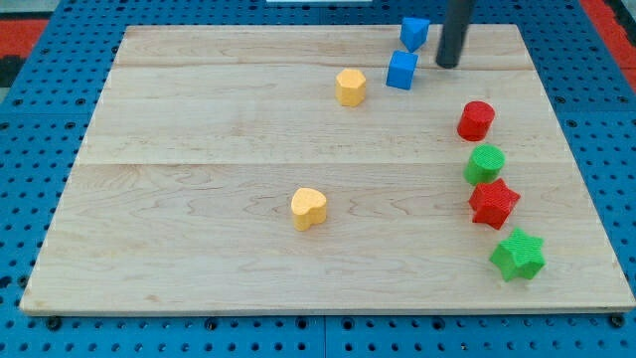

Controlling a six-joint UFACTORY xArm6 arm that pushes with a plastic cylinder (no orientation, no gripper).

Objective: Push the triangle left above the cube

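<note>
near the view's top, right of centre, the blue triangle (414,32) sits at the board's far edge, a small solid blue block whose pointing direction and long axis i cannot make out. my tip (448,64) is a bare rod end with nothing to open or grasp, standing just right of the triangle and apart from it. the blue cube (401,70) lies just below the triangle, left of my tip, on the wooden board (199,199).
</note>
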